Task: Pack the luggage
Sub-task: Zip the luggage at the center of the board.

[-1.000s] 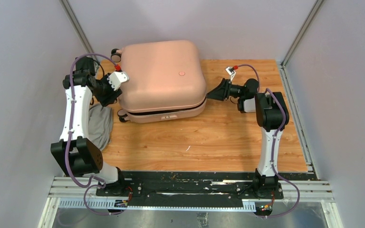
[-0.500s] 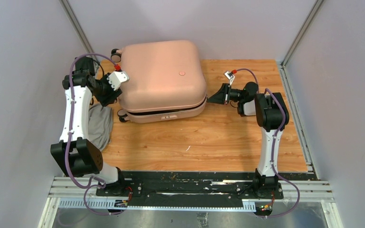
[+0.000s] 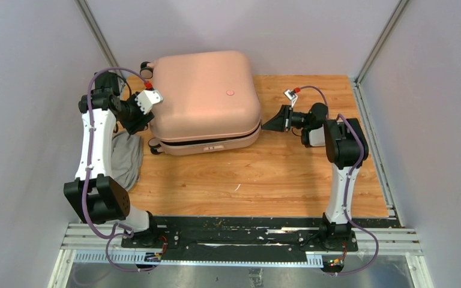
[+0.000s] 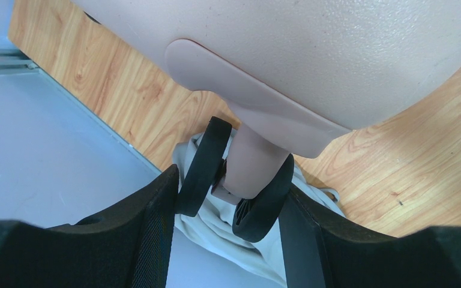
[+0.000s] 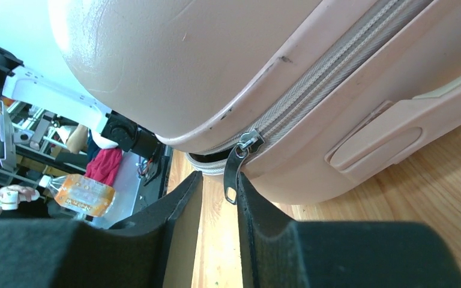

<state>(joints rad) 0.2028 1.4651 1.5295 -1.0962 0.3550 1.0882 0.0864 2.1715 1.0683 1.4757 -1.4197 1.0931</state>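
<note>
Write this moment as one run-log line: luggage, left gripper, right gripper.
luggage: lid down | left gripper: clamped on wheel | right gripper: slightly open beside zipper pull

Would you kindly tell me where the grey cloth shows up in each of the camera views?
Top external: grey cloth at the table's left edge, beside the left arm.
Left wrist: lower centre, behind the luggage wheel.
Right wrist: not in it.
Shared landmark: the pink luggage.
</note>
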